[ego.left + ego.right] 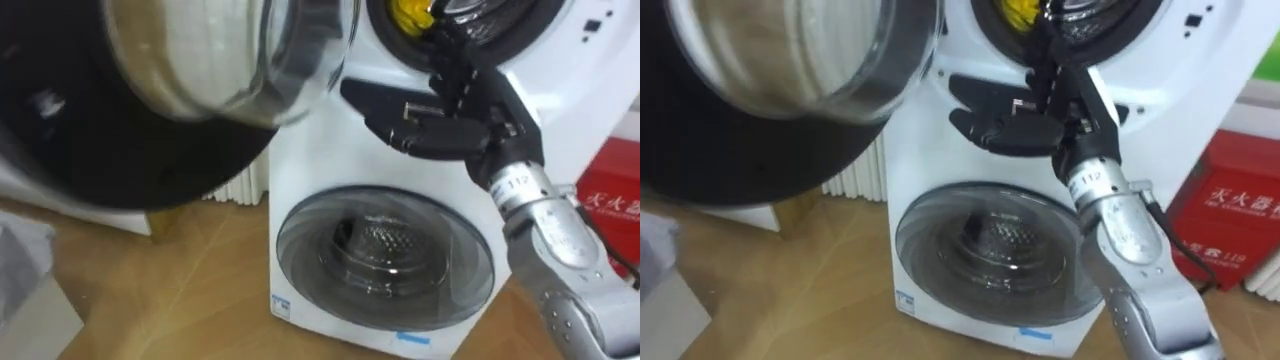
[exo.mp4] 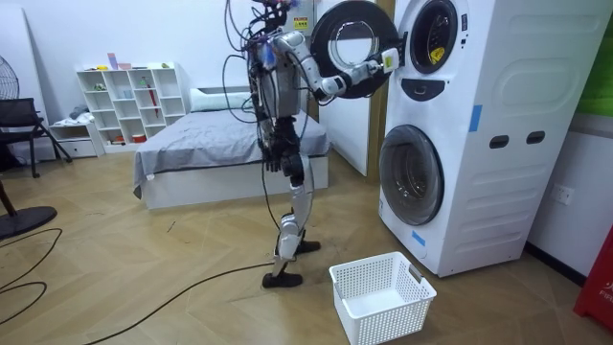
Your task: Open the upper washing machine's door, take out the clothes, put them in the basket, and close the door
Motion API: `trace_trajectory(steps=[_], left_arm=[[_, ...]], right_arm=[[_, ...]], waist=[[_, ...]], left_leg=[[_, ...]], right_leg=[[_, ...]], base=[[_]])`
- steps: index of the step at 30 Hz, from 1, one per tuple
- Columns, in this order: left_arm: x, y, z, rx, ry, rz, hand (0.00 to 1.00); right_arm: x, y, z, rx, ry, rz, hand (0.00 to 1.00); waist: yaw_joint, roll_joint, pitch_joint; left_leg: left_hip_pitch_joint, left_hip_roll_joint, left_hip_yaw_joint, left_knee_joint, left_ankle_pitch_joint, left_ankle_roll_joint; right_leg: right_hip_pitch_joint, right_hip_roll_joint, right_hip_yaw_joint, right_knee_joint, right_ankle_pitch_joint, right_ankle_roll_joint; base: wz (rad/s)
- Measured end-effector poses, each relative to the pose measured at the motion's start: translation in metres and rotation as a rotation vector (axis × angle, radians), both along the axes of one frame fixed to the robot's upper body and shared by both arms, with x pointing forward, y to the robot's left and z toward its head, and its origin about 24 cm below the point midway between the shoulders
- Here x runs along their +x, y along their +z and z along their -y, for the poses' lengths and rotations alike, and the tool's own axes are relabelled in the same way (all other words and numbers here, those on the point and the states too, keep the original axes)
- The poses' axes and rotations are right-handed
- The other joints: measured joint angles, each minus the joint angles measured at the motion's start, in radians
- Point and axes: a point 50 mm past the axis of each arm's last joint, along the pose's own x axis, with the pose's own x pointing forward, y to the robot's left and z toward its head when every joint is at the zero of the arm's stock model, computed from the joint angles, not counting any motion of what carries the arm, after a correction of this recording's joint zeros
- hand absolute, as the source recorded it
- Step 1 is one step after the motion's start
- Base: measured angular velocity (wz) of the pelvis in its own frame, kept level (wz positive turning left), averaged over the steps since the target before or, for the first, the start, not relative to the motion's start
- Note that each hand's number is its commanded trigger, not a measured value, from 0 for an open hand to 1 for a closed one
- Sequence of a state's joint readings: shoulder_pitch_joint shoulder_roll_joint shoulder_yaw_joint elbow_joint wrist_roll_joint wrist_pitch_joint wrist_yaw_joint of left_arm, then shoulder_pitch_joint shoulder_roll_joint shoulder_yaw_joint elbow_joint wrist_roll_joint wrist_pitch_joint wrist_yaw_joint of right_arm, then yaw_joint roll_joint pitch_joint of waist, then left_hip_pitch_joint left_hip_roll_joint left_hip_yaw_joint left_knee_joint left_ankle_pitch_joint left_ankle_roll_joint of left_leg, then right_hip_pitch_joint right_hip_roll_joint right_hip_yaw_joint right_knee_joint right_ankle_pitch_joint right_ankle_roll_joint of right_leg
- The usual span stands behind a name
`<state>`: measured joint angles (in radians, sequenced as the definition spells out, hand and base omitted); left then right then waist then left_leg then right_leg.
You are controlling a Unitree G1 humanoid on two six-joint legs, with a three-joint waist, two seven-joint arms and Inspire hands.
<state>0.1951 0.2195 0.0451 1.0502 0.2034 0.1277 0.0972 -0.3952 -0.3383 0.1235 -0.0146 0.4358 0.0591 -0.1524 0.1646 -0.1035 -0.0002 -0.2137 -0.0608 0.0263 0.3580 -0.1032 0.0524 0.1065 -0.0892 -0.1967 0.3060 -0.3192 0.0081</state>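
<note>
Yellow cloth (image 1: 410, 14) bunched inside upper drum of washing machine (image 1: 310, 170), top centre of frame; long axis unclear. Right robot hand (image 1: 478, 98) at drum rim, just right of cloth; fingers open, nothing grasped. Upper door (image 1: 200, 70) open, upper left; lower door (image 1: 385, 255) closed.

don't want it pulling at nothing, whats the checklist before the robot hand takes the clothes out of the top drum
1. Upper door open and clear of the opening: ok.
2. Yellow garment within sight in the top opening: ok.
3. Right robot hand up at the opening's lower rim, just below the garment: ok.
4. Hold on the garment: not yet.
5. White basket upright on the floor in front of the washing machine: ok.
6. Lower door shut, out of the way: ok.
</note>
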Motion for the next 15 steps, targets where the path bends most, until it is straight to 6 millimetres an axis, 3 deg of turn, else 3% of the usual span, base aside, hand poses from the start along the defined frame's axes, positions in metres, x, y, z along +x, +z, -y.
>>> trace_trajectory(steps=[3, 4, 6, 7, 8, 9, 11, 13, 14, 15], left_arm=[[0.023, 0.003, 0.000, -0.004, 0.004, 0.069, 0.00], [0.027, 0.004, 0.000, -0.004, 0.004, 0.081, 0.00], [0.044, 0.007, 0.000, -0.005, -0.008, 0.125, 0.00], [0.047, 0.007, 0.001, -0.006, -0.013, 0.133, 0.00], [0.050, 0.007, 0.002, -0.006, -0.028, 0.140, 0.00], [0.056, 0.009, 0.002, -0.004, -0.044, 0.151, 0.00], [0.059, 0.009, 0.001, -0.002, -0.049, 0.157, 0.00], [0.057, 0.009, 0.001, -0.002, -0.047, 0.160, 0.00], [0.055, 0.009, 0.000, -0.001, -0.045, 0.161, 0.00], [0.049, 0.008, -0.001, 0.000, -0.040, 0.151, 0.00]], right_arm=[[0.000, 0.002, 0.005, -0.019, -0.032, 0.009, 0.00], [0.000, 0.003, 0.007, -0.023, -0.044, 0.014, 0.00], [0.001, 0.008, 0.015, -0.014, -0.088, 0.033, 0.00], [0.001, 0.010, 0.015, -0.012, -0.091, 0.037, 0.00], [0.001, 0.010, 0.017, -0.010, -0.097, 0.040, 0.00], [0.001, 0.012, 0.018, -0.008, -0.103, 0.048, 0.00], [0.001, 0.012, 0.020, -0.006, -0.109, 0.047, 0.00], [0.001, 0.012, 0.019, -0.015, -0.105, 0.046, 0.00], [0.001, 0.012, 0.018, -0.023, -0.106, 0.047, 0.00], [0.001, 0.011, 0.019, -0.022, -0.109, 0.046, 0.00]], waist=[[-0.022, -0.001, 0.0028], [-0.027, -0.003, 0.0042], [-0.023, -0.008, 0.0092], [-0.022, -0.006, 0.0104], [-0.025, 0.014, 0.0200], [-0.030, 0.020, 0.0191], [-0.023, 0.022, 0.0182], [-0.015, 0.025, 0.0181], [-0.011, 0.026, 0.0176], [-0.010, 0.029, 0.0190]], left_leg=[[0.027, -0.032, 0.011, -0.004, -0.031, 0.026], [0.038, -0.039, 0.017, -0.009, -0.037, 0.032], [0.087, -0.062, 0.034, -0.019, -0.069, 0.059], [0.101, -0.066, 0.033, -0.018, -0.076, 0.064], [0.129, -0.066, 0.014, -0.017, -0.090, 0.072], [0.141, -0.064, -0.012, -0.020, -0.099, 0.077], [0.148, -0.047, -0.018, -0.035, -0.101, 0.079], [0.165, -0.035, -0.014, -0.049, -0.101, 0.080], [0.182, -0.035, -0.012, -0.057, -0.101, 0.079], [0.204, -0.035, -0.003, -0.062, -0.102, 0.077]], right_leg=[[-0.034, -0.046, -0.001, 0.142, -0.019, 0.032], [-0.047, -0.059, 0.000, 0.190, -0.020, 0.034], [-0.096, -0.100, 0.012, 0.368, -0.001, 0.046], [-0.106, -0.103, 0.026, 0.405, 0.016, 0.053], [-0.122, -0.098, 0.041, 0.450, 0.044, 0.056], [-0.145, -0.078, 0.052, 0.449, 0.031, 0.055], [-0.214, -0.047, 0.055, 0.404, -0.010, 0.038], [-0.266, -0.015, 0.056, 0.286, -0.011, 0.026], [-0.283, -0.004, 0.057, 0.188, 0.012, 0.007], [-0.283, 0.007, 0.060, 0.098, 0.081, 0.000]], base=[[0.13], [0.26], [0.11], [0.00], [0.05], [0.09], [0.04], [-0.06], [0.00], [0.16]])
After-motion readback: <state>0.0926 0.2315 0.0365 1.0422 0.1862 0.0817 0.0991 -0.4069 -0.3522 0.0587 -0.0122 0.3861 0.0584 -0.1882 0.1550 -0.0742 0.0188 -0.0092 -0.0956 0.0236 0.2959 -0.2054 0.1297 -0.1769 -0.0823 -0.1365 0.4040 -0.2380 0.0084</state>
